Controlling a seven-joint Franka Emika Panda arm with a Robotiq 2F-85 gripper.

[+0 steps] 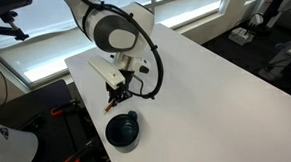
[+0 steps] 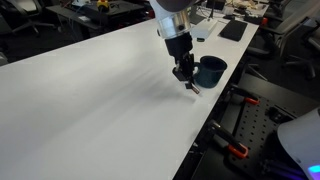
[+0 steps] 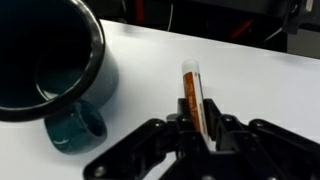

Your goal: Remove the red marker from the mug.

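1. A white table (image 1: 215, 77) fills the middle in both exterior views.
2. Bright windows (image 1: 43, 36) with pale blinds stand behind it.
3. Cluttered desks (image 2: 60, 15) line the far side in an exterior view.
4. Orange-tipped clamps (image 2: 236, 150) sit at the table's edge.

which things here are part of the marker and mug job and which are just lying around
Job: red marker, mug, end effector gripping the marker.
Lying about: white table, orange fittings by its edge, background desk clutter.
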